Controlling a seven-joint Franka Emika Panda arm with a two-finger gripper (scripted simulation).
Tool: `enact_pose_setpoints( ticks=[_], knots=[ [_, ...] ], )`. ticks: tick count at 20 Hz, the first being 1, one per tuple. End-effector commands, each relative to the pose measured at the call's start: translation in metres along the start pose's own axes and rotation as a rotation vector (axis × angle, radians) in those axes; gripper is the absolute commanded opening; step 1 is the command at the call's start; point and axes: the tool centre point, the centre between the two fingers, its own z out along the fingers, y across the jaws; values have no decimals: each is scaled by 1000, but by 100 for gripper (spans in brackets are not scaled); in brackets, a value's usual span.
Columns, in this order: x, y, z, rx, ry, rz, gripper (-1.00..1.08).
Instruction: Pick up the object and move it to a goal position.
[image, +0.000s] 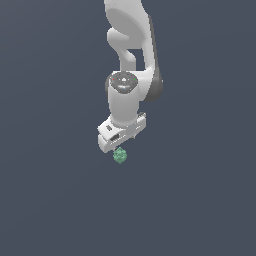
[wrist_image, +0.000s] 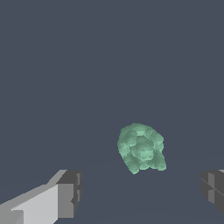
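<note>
The object is a small bumpy green lump (image: 120, 156) lying on the dark grey floor, just below the white hand of the arm in the exterior view. In the wrist view the lump (wrist_image: 141, 148) lies between and beyond the two dark fingertips (wrist_image: 70, 192), apart from both. My gripper (wrist_image: 142, 192) is open, with its jaws spread wide, and holds nothing. In the exterior view the gripper (image: 119, 148) is right over the lump and its fingers are mostly hidden by the hand.
The floor (image: 50, 200) is a plain dark grey surface all around. The white arm (image: 131, 60) rises from the hand toward the top of the exterior view. No goal marker shows.
</note>
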Motion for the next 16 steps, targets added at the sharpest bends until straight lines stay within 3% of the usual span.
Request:
enact_pose_setpoints(
  ticks=[1,16],
  knots=[
    [0,2,4,1,1,-65,100],
    [-3,16,25,9,15,-427,100]
  ],
)
